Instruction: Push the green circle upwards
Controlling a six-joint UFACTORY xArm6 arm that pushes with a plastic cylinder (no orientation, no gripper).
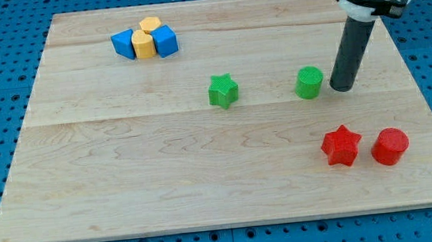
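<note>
Tip (341, 87) just right of green circle (308, 83), gripperless tool holding nothing, bare board (205, 177) above circle.

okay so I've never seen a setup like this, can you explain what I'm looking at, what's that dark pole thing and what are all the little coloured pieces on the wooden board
There is one picture, from a single camera looking down at a slant on a wooden board. Where the camera is mounted is not on record.

The dark pole is the end of a robot arm. It has no hand and holds nothing; it only slides my tip along the board to push blocks.

The tip stands just to the view's right of the green circle, close beside it; I cannot tell whether they touch. The job is to push that circle towards the view's top.

Further to the view's left is a green star. At the bottom right lie a red star and a red circle. At the top left, two blue blocks and two yellow blocks sit bunched together.
</note>
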